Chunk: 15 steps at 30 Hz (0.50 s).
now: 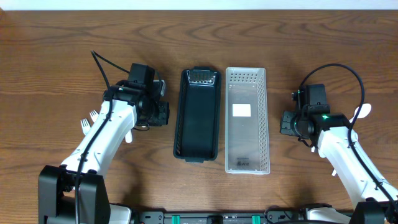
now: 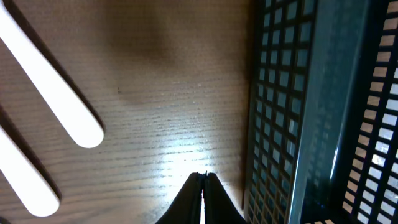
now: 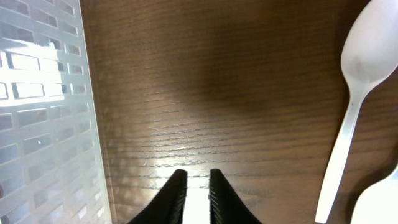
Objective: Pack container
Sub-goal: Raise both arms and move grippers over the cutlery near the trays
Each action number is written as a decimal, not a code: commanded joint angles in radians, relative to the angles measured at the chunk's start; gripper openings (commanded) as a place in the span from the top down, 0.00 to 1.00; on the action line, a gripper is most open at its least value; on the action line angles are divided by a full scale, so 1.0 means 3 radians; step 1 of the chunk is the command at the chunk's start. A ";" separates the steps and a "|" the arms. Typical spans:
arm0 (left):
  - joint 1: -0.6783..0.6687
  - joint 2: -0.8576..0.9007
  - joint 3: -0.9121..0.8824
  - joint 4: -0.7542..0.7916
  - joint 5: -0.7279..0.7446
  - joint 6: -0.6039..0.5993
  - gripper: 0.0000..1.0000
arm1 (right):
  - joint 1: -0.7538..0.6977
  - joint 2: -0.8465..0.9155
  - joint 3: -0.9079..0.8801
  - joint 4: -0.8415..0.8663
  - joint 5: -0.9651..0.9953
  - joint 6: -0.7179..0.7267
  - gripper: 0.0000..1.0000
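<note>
A black slotted container [image 1: 198, 115] and a clear perforated container [image 1: 247, 121] lie side by side mid-table, both holding nothing I can see. My left gripper [image 2: 203, 177] points down at bare wood just left of the black container [image 2: 311, 112], fingers pressed together on nothing. Two white utensil handles [image 2: 56, 93] lie to its left; overhead they show as forks [image 1: 87, 122] partly under the left arm. My right gripper [image 3: 198, 177] hovers over wood right of the clear container [image 3: 43, 112], a narrow gap between its fingers, nothing in it. A white spoon [image 3: 360, 74] lies to its right.
Part of a second white spoon [image 3: 379, 202] shows at the lower right of the right wrist view. Overhead, the spoon [image 1: 362, 112] peeks out beside the right arm. A black cable [image 1: 102, 68] loops behind the left arm.
</note>
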 commanded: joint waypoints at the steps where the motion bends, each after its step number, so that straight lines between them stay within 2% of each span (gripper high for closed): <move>1: -0.0010 0.0043 -0.0039 0.0014 -0.0018 -0.0006 0.94 | -0.0018 0.0014 0.0062 -0.0004 -0.0006 0.0034 0.86; 6: -0.0011 0.0045 -0.0039 0.0014 -0.0018 0.0005 0.94 | -0.0018 0.0014 0.0062 0.0033 -0.0155 0.0032 0.99; 15: -0.0037 0.0118 -0.0046 0.0010 -0.0015 0.0017 0.94 | -0.0018 0.0014 0.0062 0.0160 -0.0440 0.0009 0.99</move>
